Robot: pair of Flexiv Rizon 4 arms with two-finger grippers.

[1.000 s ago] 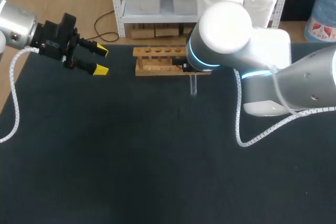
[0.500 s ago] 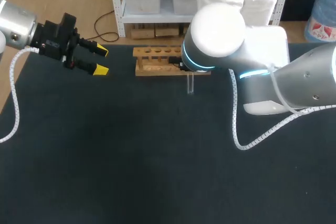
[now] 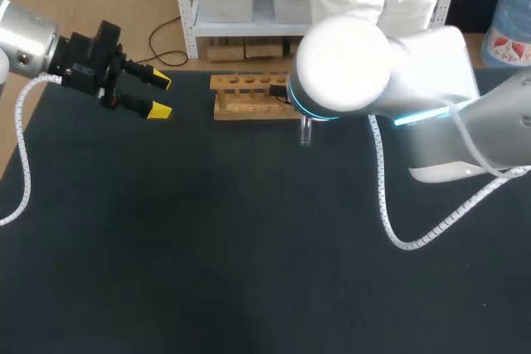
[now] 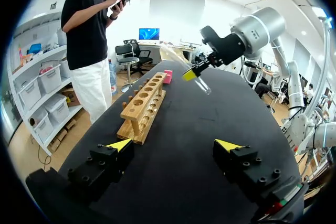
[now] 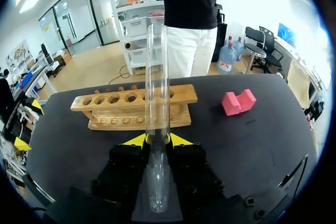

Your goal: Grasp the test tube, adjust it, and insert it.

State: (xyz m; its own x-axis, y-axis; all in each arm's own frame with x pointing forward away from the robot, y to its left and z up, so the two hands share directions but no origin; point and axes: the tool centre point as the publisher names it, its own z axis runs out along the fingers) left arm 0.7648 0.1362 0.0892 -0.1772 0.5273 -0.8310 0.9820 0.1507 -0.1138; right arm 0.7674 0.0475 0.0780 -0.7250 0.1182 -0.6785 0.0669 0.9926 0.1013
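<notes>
Presently the clear glass test tube (image 5: 156,103) is off the worktop, clamped from both sides between the yellow tips of the right hand (image 5: 157,140). The grip sits nearer the rounded closed end, which projects back towards the wrist, while the longer open part runs ahead of the fingers. In the left wrist view the tube (image 4: 184,67) is tilted, closed end lowest. That leaves the bottom free to enter a hole, but in my judgement the tilt needs correcting first.

The light wooden tube rack (image 5: 121,109), with its row of round holes, stands just ahead of the right hand and apart from the tube. No hole shows a tube in it. In the head view the right arm's white wrist housing covers the hand and the rack's right end. Only the tube's lower part (image 3: 305,132) shows, so the target hole cannot be told, though it is probably near that end.

A pink notched foam block (image 5: 238,101) lies beyond the rack's end, untouched.

The left hand (image 3: 158,95) hangs at the left side of the dark worktop (image 3: 207,246), fingers spread wide and holding nothing. It points along the rack, well apart from it, apparently kept clear.
</notes>
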